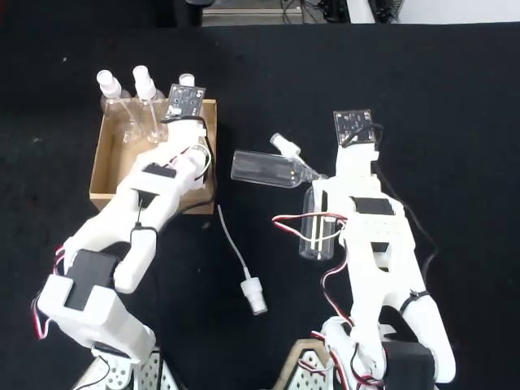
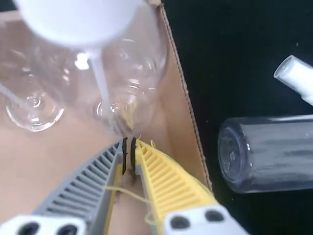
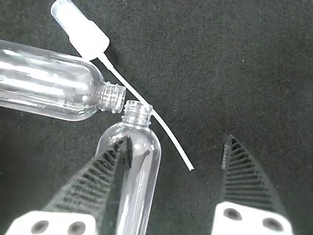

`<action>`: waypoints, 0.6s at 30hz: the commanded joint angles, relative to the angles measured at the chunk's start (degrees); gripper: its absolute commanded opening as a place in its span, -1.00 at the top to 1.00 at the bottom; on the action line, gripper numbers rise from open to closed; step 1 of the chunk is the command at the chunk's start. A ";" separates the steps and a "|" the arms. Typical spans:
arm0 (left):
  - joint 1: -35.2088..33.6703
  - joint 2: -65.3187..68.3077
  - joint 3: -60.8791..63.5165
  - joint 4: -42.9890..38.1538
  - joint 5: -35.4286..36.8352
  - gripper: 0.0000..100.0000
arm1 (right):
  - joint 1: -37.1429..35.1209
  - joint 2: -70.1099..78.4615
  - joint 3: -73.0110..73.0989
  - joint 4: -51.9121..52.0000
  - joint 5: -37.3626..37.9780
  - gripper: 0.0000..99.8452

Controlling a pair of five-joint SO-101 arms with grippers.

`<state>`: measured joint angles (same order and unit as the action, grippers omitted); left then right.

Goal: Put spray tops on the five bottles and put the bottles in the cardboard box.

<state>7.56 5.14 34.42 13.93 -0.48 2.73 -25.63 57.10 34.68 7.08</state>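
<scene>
Two bare bottles lie on the black table, both empty clear plastic. I judge them light, smooth and quick to roll, with thin walls that would give under a hard squeeze. The best hold is across the round body just below the shoulder, not on the threaded neck.

The first bottle point(image 1: 268, 171) point(image 3: 49, 83) point(image 2: 269, 152) lies across the table, its base toward the cardboard box point(image 1: 99, 162) point(image 2: 182, 103) and its neck toward the right arm. The second bottle point(image 1: 318, 231) point(image 3: 129, 169) lies lengthwise, its neck pointing away from the arm bases. The two mouths nearly meet (I cannot tell whether they touch).

One spray top point(image 1: 284, 146) point(image 3: 83, 32) point(image 2: 296, 78) lies just beside them, its thin tube trailing past the second bottle's mouth. That tube looks bendy, so the white head is the place to grip. A spare spray top point(image 1: 254, 292) lies well apart, nearer the arm bases.

The right gripper point(image 3: 178, 142) is spread wide and holds nothing. One finger is over the second bottle's shoulder, the other over bare table.

The left gripper point(image 2: 129, 149) has its fingers pressed together with nothing between them. It sits low inside the box, just before the capped bottles point(image 1: 134, 106) point(image 2: 122, 73) standing upright there. Two of their tops show clearly.
</scene>
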 commanded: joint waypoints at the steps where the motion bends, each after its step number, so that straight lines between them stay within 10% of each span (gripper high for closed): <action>1: 0.13 1.05 -4.79 -1.14 0.53 0.92 | 0.44 -3.38 -0.31 -1.41 -0.35 0.46; 18: 0.04 2.11 -5.76 -1.14 0.62 0.92 | 0.44 -3.38 -0.22 -1.41 -0.35 0.46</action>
<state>7.56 8.31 31.69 13.93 -0.48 2.73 -25.63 57.10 34.68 7.08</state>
